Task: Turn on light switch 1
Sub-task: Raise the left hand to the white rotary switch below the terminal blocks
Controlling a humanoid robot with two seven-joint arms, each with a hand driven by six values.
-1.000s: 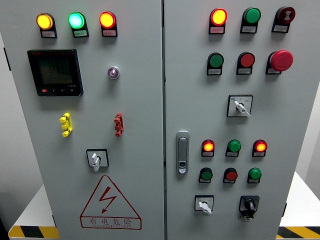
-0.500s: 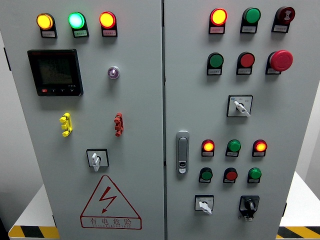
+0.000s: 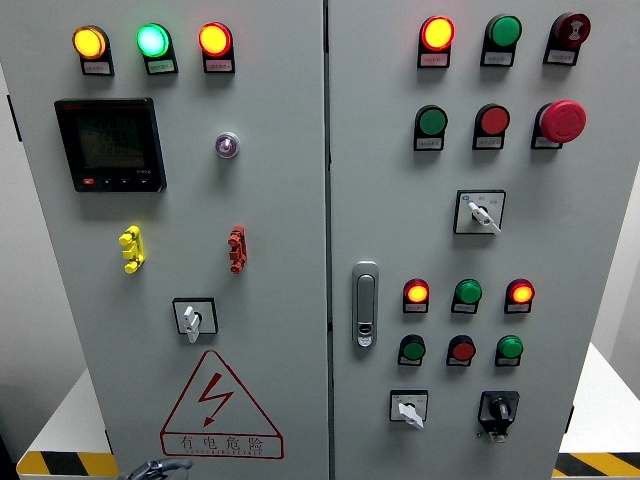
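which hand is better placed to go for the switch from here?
Left, probably. Only the left hand shows, just entering at the bottom edge below the warning triangle on the cabinet's left door. The right hand is out of view. Which control is switch 1 isn't readable.
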